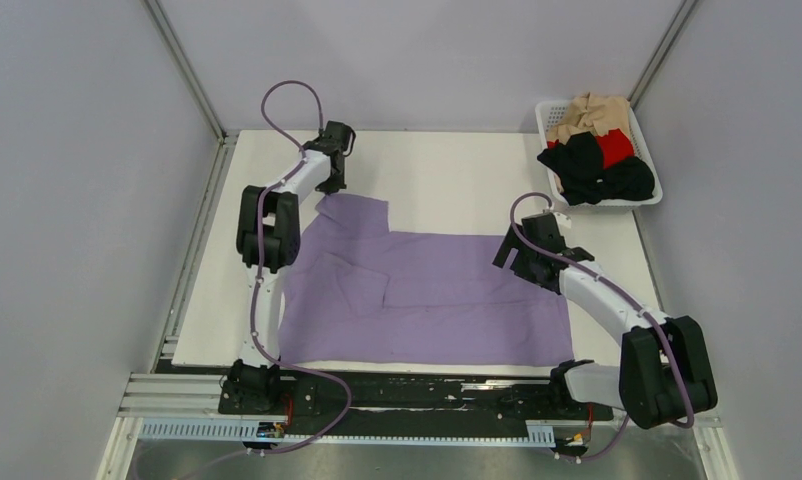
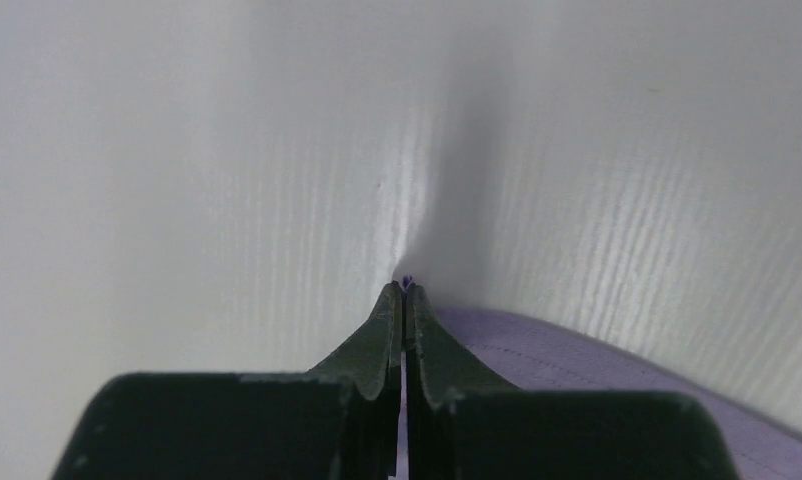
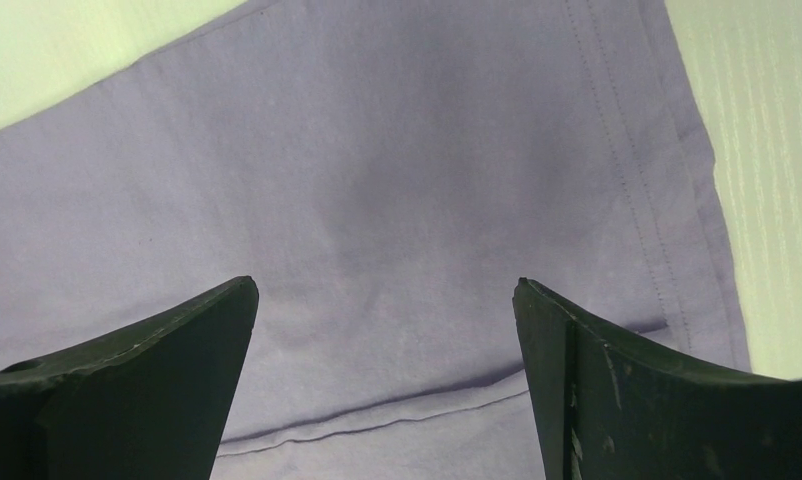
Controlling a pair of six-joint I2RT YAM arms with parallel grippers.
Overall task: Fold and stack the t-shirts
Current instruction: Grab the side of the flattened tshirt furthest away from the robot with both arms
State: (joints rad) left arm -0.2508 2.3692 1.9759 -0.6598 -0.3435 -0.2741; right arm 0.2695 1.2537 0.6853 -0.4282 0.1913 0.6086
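Observation:
The lavender t-shirt point(image 1: 447, 290) lies spread flat on the white table point(image 1: 457, 180), one sleeve folded in at its left part. My left gripper point(image 1: 329, 188) is at the shirt's far left corner. In the left wrist view point(image 2: 405, 285) the jaws are shut, with a sliver of lavender cloth pinched at their tips and more of the shirt point(image 2: 577, 360) lying to the right. My right gripper point(image 1: 504, 255) hangs over the shirt's right part. In the right wrist view point(image 3: 387, 285) it is open and empty, above the cloth point(image 3: 377, 180) near a hem.
A white mesh basket point(image 1: 549, 110) stands at the far right corner, holding a tan shirt point(image 1: 597, 115), a red shirt point(image 1: 614, 147) and a black shirt point(image 1: 587, 165). Grey walls enclose the table on three sides. The arm bases sit on a rail at the near edge.

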